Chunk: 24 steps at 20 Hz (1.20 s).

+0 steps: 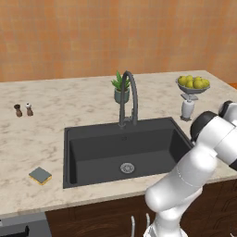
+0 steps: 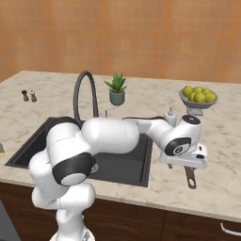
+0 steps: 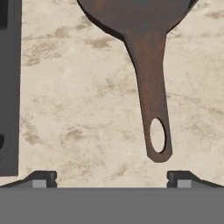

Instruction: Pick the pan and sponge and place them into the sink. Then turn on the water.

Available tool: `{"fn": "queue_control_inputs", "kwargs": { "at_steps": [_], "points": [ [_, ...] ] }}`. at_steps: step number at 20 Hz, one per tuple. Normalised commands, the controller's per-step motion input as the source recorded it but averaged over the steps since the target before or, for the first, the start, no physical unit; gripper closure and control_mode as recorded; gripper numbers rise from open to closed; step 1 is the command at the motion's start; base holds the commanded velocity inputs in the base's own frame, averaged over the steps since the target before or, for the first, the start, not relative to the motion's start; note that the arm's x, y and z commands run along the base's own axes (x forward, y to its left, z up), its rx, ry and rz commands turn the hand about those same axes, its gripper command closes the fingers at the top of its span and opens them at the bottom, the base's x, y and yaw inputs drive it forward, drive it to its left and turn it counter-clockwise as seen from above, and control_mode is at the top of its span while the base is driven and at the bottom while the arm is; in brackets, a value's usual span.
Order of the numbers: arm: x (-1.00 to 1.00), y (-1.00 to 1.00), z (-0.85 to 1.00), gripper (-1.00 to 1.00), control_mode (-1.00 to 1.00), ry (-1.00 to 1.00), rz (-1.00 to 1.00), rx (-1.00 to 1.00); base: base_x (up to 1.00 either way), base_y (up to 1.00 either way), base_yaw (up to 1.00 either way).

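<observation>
Claw (image 3: 112,179) spread wide, empty, above pan (image 3: 148,65) handle on counter (image 3: 78,109), beside sink (image 3: 8,87)

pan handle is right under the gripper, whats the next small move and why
Probably lower the open gripper straight down around the pan handle, then close. The handle lies on the counter beyond the fingertips, untouched, and the sink holds nothing yet.

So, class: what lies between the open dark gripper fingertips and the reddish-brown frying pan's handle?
In the hand view, only bare beige marbled counter separates the gripper from the reddish-brown frying pan; its handle ends just short of the open tips.
</observation>
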Motion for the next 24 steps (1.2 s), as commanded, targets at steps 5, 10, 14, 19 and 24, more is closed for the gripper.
{"fn": "queue_control_inputs", "kwargs": {
  "at_steps": [5, 10, 14, 19, 24],
  "points": [
    [0.2, -0.14, -0.2, -1.0, -1.0, 0.0, 0.0, 0.0, 0.0, 0.0, 0.0],
    [0.24, -0.22, -0.21, -1.0, -1.0, 0.0, 0.0, 0.0, 0.0, 0.0, 0.0],
    [0.22, -0.22, -0.21, -1.0, -1.0, 0.0, 0.0, 0.0, 0.0, 0.0, 0.0],
    [0.28, -0.23, -0.13, -1.0, -1.0, 0.0, 0.0, 0.0, 0.0, 0.0, 0.0],
    [0.28, -0.32, 0.0, -1.0, -1.0, 0.0, 0.0, 0.0, 0.0, 0.0, 0.0]
  ]
}}
